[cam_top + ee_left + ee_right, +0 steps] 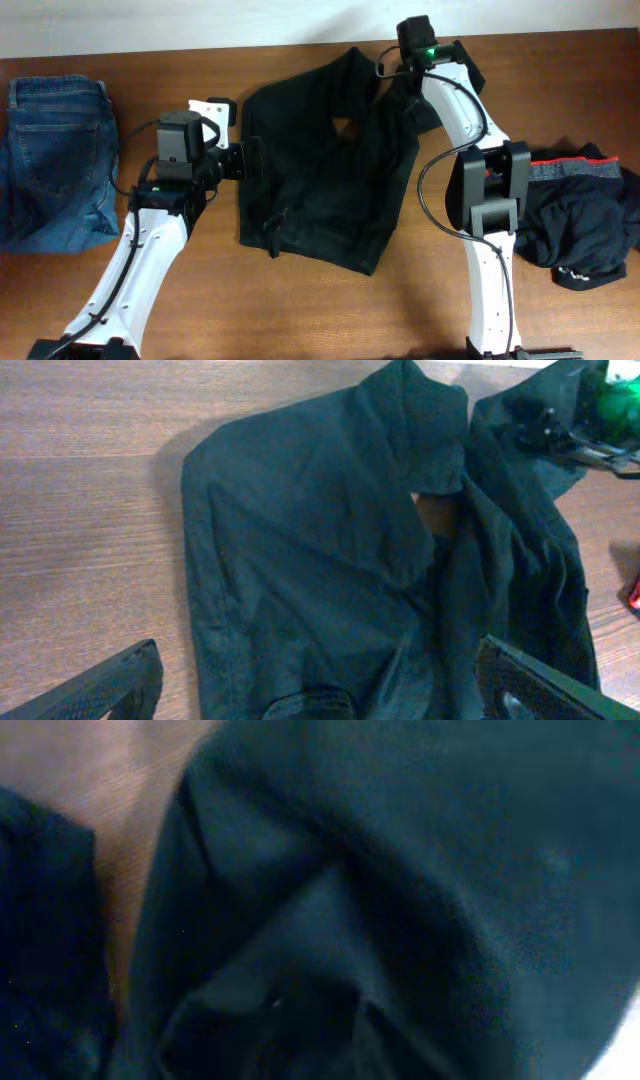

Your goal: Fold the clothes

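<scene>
The black trousers (320,190) lie crumpled in the middle of the table, with a small gap showing wood near their top. My left gripper (250,158) hovers at their left edge, open, and its wide-set fingertips (110,688) frame the cloth (320,540) without touching it. My right gripper (392,88) is pressed into the trousers' upper right part. In the right wrist view dark folds (400,870) fill the picture and hide the fingers. A second black garment (590,215) with a grey, red-edged waistband lies bunched at the right.
Blue denim jeans (55,160) lie folded at the table's left edge. The right arm's upright link (490,190) stands between the trousers and the second garment. Bare wooden table (300,310) runs along the front.
</scene>
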